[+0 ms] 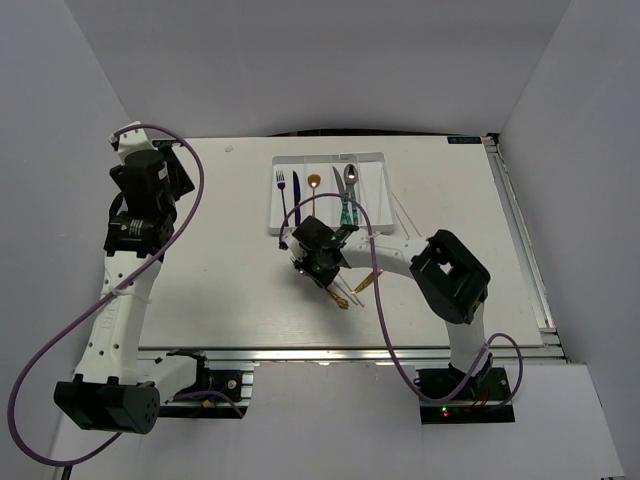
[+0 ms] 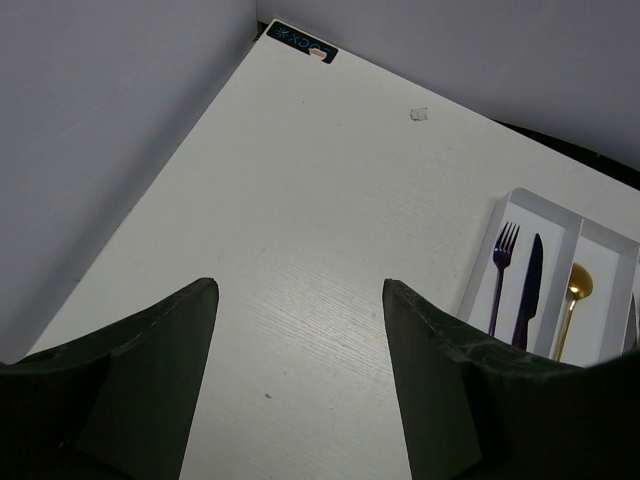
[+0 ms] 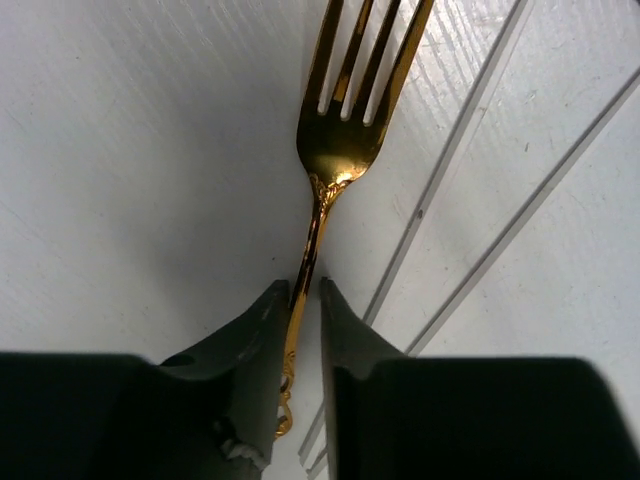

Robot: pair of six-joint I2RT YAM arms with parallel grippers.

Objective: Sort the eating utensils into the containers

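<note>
The right gripper (image 3: 303, 292) is pinching the fork (image 3: 345, 150) midway along its handle, at the level of the grained white table (image 3: 130, 150). The grip is sitting a little way from the heavy tined head, so the slim, polished gold handle is liable to pivot or slip between the smooth dark pads. The chopsticks (image 3: 440, 170), thin white rods just beside it, are risking a nudge. Farther off, the shallow white tray (image 1: 385, 195) is offering narrow compartments. The left gripper (image 2: 300, 285) is hanging spread and empty.

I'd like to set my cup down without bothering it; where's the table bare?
Bare: the broad table between the left arm and the tray. Crowded: the tray's near side, where the right gripper straddles a gold fork beside chopsticks.
</note>
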